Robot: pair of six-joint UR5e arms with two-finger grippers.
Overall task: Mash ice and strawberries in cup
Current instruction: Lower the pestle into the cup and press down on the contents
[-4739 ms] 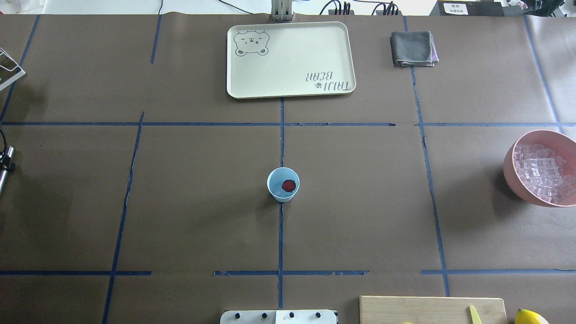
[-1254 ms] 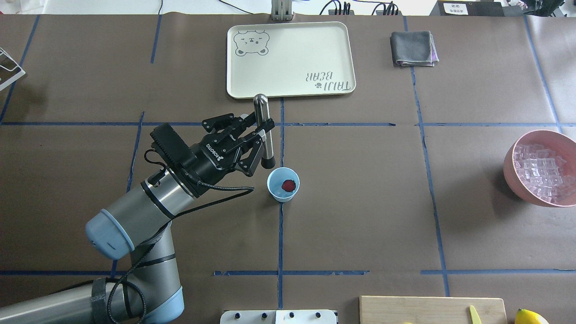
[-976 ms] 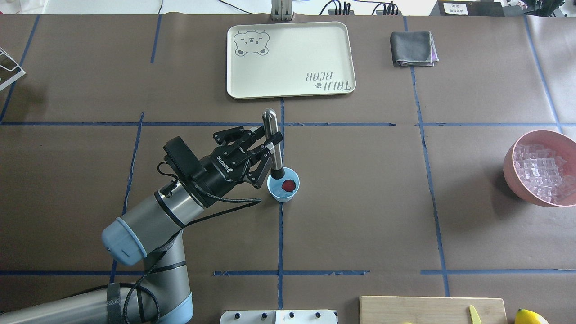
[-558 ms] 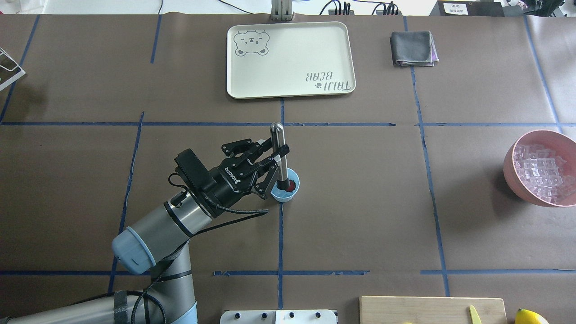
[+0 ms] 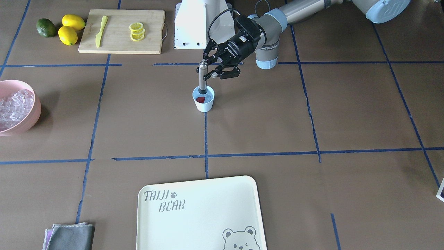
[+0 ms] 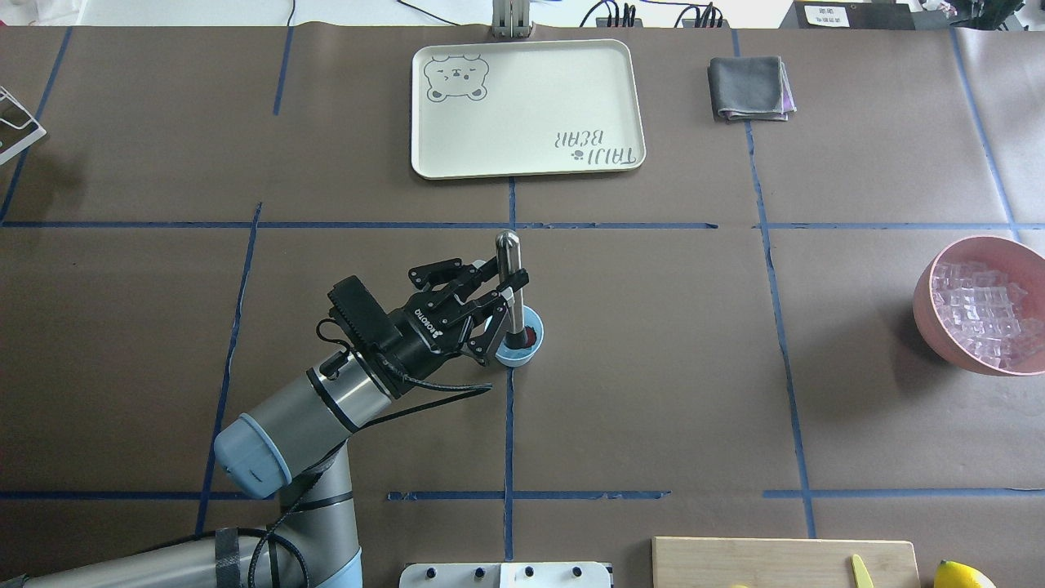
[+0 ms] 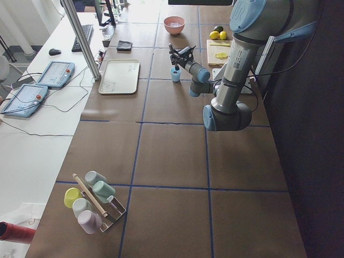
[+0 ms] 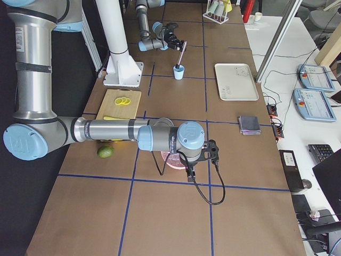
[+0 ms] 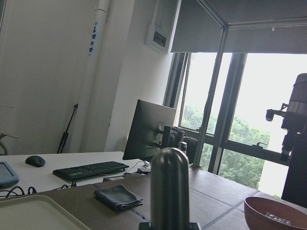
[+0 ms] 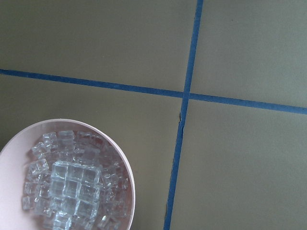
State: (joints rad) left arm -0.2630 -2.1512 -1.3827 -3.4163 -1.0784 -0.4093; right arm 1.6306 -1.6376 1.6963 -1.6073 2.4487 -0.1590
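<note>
Steel masher, clamped upright in left pincer: has come from 11 o'clock of the cup down into it, tip at the strawberry. Mashing likely begins now. Ice sits in the pink bowl, at 3 o'clock on the surface. Right pincer: cannot tell whether open or closed.

We see the left pincer, nearly out of view seconds ago, swing in from the left and lower its muddler into the cup, half-hiding the strawberry.
</note>
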